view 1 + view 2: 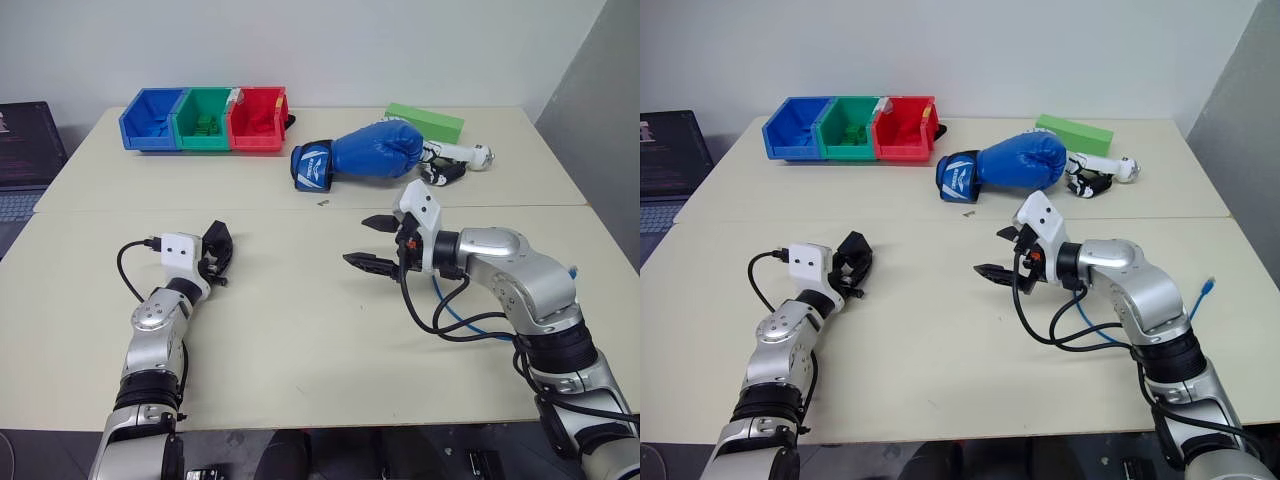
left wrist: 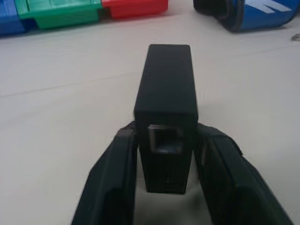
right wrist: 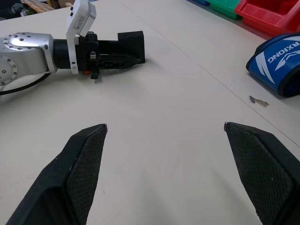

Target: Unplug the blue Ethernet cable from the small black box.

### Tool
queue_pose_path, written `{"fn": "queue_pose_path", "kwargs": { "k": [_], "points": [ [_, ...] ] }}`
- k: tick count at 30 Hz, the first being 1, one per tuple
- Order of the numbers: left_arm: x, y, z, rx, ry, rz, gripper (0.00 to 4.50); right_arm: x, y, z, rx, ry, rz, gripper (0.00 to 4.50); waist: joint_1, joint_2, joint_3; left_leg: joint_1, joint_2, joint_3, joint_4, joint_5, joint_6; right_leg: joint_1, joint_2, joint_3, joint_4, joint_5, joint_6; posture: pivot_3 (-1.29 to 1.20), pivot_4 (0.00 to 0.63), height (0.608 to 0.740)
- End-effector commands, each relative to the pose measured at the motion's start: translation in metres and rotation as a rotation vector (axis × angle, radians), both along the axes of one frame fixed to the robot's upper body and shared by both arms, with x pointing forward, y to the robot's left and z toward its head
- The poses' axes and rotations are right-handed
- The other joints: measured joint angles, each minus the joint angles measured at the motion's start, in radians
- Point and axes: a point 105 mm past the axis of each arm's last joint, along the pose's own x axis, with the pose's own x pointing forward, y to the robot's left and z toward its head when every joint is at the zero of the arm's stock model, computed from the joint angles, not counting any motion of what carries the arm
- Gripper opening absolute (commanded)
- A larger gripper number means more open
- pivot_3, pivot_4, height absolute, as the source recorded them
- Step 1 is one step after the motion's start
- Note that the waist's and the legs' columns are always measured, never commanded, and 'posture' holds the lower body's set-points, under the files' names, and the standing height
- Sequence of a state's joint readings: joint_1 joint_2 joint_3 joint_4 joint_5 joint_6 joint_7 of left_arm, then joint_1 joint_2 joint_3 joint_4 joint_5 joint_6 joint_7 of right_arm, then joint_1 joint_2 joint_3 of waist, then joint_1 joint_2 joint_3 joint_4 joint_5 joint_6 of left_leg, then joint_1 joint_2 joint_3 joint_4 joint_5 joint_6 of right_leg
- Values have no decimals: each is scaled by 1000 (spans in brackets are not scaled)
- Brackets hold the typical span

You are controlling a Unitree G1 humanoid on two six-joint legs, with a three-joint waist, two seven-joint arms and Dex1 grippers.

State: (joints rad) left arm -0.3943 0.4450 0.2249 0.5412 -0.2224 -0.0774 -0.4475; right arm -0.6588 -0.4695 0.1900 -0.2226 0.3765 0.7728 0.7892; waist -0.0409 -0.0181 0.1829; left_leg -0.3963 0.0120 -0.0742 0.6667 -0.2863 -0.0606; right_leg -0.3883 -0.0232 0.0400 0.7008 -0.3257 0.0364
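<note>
Left gripper (image 1: 218,258) at the near left of the table (image 1: 300,340); the small black box (image 2: 168,101) sits between its fingers (image 2: 112,187), empty port facing the wrist camera — whether they clamp it or merely flank it cannot be told. Right gripper (image 1: 372,243) at centre, jaws spread wide, holding nothing. The blue Ethernet cable (image 1: 1087,322) lies by the right arm; its clear plug (image 1: 1209,285) rests free at the right — well apart from the box. Boxing glove (image 1: 365,155) at the far side; its cuff reads "RXIONG".
</note>
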Motion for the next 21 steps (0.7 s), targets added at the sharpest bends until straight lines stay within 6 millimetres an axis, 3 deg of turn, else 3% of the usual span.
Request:
{"fn": "queue_pose_path", "kwargs": {
  "k": [1,7,11,14,21],
  "points": [
    [-9,11,-10,-5,35,28,3139,-4,3,14,8,-53,31,4266,-3,0,0,0,0,0,0,0,0,0,0,0,0,0,0,0,150,740],
    [-26,6,3,-40,37,-38,4306,-4,-1,11,2,-54,16,4266,-13,0,0,0,0,0,0,0,-1,0,0,1,0,0,0,0,150,740],
    [-46,9,15,28,108,-77,4306,-2,-15,3,-6,-35,-35,4266,-15,0,0,-1,1,0,-1,0,-1,0,-1,0,-1,0,0,0,150,740],
    [-58,12,35,135,105,-128,4306,0,-30,-3,6,-31,-81,4266,-13,0,0,-1,1,-2,-1,-1,2,0,-1,0,-1,0,0,0,150,740],
    [-69,16,79,220,146,-274,4306,-8,-66,-4,9,-30,-98,4266,6,0,0,-1,0,-1,-1,-1,3,1,1,-1,-1,0,0,0,150,740]
  ]
}}
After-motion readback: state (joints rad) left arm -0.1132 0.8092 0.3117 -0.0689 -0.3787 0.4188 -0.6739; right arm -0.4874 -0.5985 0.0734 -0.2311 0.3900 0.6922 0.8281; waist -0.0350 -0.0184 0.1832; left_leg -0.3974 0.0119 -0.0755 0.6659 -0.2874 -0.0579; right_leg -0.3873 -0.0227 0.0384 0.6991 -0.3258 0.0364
